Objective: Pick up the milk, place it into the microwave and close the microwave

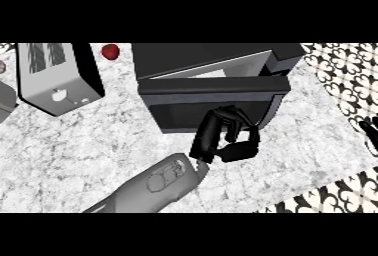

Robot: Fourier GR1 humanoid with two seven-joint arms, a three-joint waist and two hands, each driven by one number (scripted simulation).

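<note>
My left hand (pixel 225 136) sits at the end of my grey forearm, which comes in from the lower edge and slants up to the right. Its fingers (pixel 238 120) are curled in toward the palm, and the thumb (pixel 207 134) reaches out to the right along the lower side. I see nothing held between them. The fingertips overlap the lower edge of the microwave door (pixel 212 99), but I cannot tell whether they press on it, hook it or only lie in front of it.

The milk shows nowhere. It is not in my left hand and not on the bare counter (pixel 88 150) around it. The door, a dark panel with a grey frame, covers most of the microwave (pixel 210 57) front and leaves only a pale sliver of opening above its top edge, so whatever is inside is hidden from me.

My right hand (pixel 368 131) is cut off at the right edge, well apart from the microwave, with only a dark scrap showing over the patterned surface (pixel 343 70).

Farther left stands a grey box with a black side (pixel 55 75), and beside it, near the top, a small red object (pixel 110 51) too small to identify.
</note>
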